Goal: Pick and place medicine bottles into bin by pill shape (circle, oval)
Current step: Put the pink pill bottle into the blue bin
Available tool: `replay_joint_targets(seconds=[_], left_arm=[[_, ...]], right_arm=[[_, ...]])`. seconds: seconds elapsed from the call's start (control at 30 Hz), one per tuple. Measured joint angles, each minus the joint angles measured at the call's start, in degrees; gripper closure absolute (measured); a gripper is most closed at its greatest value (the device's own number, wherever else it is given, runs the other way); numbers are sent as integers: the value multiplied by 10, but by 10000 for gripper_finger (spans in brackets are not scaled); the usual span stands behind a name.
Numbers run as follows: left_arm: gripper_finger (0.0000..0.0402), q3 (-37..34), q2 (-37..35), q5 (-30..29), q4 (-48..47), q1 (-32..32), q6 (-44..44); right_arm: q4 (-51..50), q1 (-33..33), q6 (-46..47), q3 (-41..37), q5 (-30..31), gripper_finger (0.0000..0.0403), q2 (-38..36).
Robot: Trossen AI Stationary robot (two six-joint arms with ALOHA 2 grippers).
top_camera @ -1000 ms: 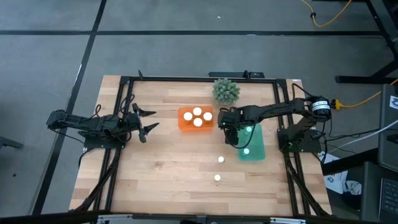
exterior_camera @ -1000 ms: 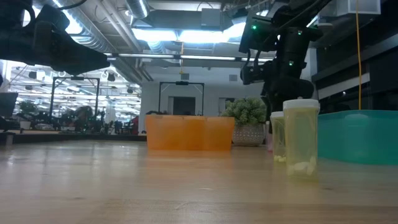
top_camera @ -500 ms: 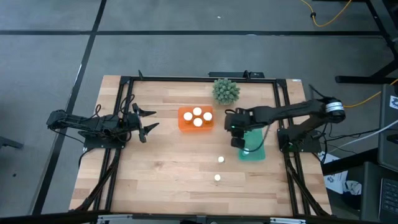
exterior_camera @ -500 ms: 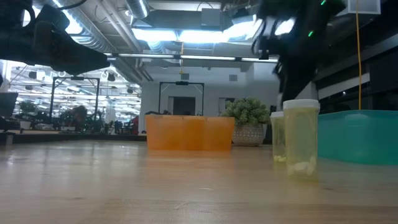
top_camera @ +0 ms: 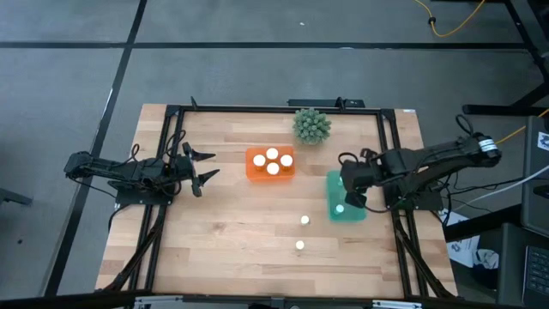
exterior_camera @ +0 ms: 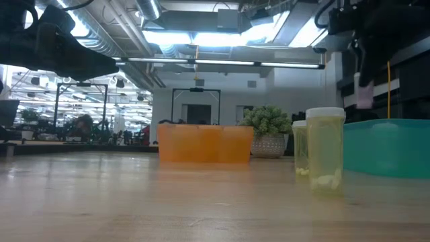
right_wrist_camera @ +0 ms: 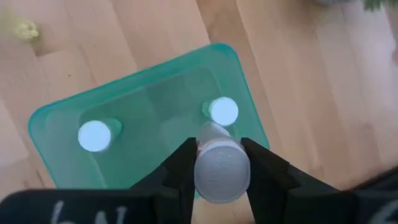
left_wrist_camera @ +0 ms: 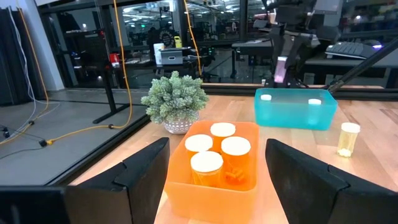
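Note:
My right gripper [top_camera: 352, 185] is shut on a small medicine bottle [right_wrist_camera: 222, 171] above the teal tray [top_camera: 347, 211]. Two white-topped bottles [right_wrist_camera: 95, 135] [right_wrist_camera: 223, 111] stand in that tray. The orange tray [top_camera: 256, 165] holds several white-topped bottles [left_wrist_camera: 222, 129]. Two more bottles [top_camera: 304, 220] [top_camera: 299, 245] stand on the table nearer the front edge. My left gripper [top_camera: 202, 167] is open and empty at the table's left, level with the orange tray. My right gripper pinches the bottle between its two fingers [right_wrist_camera: 181, 167], on its sides at the top near the white cap [right_wrist_camera: 221, 163]. The fingers come from above, pointing down. The bottle hangs upright below them [left_wrist_camera: 281, 68], lifted clear above the teal tray.
A spiky green plant ball [top_camera: 311, 125] stands at the far edge behind the two trays. Black frame rails [top_camera: 163, 215] run along the table's left and right sides. Bare wood lies at the table's near left.
My right gripper has gone toward the table's right edge, from the gap between the two trays to above the teal tray, carrying the bottle clear of the table.

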Motion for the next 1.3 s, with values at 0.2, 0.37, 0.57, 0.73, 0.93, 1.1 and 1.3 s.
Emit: replay_joint_targets(seconds=[0.2,0.37,0.57,0.73,0.93,1.1,1.3], left_arm=[[145,0,0,0,0,0,0],[145,0,0,0,0,0,0],[145,0,0,0,0,0,0],[145,0,0,0,0,0,0],[145,0,0,0,0,0,0],[145,0,0,0,0,0,0],[145,0,0,0,0,0,0]], right_arm=[[-14,14,55,0,0,293,2],[-25,29,73,-2,0,293,2],[15,47,108,-79,-12,293,-16],[113,45,107,-157,-29,293,-41],[148,17,98,-225,-30,293,-48],[208,-8,92,-258,-25,293,-49],[225,-27,52,-246,-33,293,-47]])
